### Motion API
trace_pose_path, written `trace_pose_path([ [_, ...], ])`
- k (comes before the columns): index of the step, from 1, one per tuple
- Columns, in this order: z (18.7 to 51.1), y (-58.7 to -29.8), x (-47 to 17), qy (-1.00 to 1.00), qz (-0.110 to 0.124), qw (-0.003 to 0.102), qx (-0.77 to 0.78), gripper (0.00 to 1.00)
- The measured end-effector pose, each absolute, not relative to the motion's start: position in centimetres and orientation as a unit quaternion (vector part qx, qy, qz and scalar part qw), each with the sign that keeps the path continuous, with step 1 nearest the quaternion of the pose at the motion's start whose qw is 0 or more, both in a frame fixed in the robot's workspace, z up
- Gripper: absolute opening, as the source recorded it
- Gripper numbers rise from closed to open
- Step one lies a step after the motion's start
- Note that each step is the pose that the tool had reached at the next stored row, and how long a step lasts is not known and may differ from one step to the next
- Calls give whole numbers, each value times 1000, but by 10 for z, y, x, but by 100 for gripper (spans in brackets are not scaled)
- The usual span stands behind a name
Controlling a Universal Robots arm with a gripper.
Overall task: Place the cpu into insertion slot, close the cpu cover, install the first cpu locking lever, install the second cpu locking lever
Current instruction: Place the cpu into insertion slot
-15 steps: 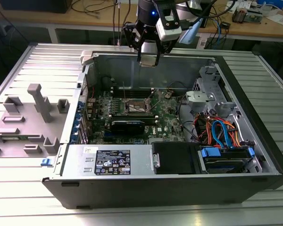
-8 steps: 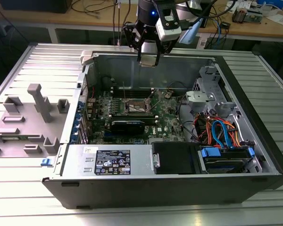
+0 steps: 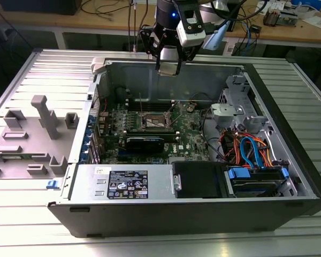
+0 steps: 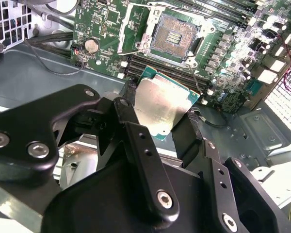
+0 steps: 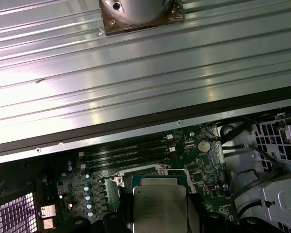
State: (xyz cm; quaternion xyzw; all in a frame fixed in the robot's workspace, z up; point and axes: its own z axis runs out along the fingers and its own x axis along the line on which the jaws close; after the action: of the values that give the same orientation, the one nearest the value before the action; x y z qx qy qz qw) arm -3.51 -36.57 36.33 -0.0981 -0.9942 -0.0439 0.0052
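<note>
Grey fixtures (image 3: 45,115): standing on the desk (image 3: 27,225) at the exterior view's left, well apart from the work.
Insertion slot (image 3: 152,122): on the green motherboard (image 3: 190,134) inside the open case (image 3: 176,219); we see its contact field bare.
Gripper (image 3: 168,65): above the case's rear wall, high over the board.
Fingers (image 4: 190,128): pinching the cpu (image 4: 162,107) by two opposite edges, well apart from the slot.
Risk: we judge this thin edge grip could slip. Any tilt or misalignment at the slot could bend its contacts.
Cables (image 3: 251,150): at the exterior view's right, away from the slot.
</note>
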Motion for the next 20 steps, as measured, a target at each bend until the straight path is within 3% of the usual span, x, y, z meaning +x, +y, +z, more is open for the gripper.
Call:
trace_pose_path([
  [20,363,-366,-35,-992,-44,4,-117,54],
])
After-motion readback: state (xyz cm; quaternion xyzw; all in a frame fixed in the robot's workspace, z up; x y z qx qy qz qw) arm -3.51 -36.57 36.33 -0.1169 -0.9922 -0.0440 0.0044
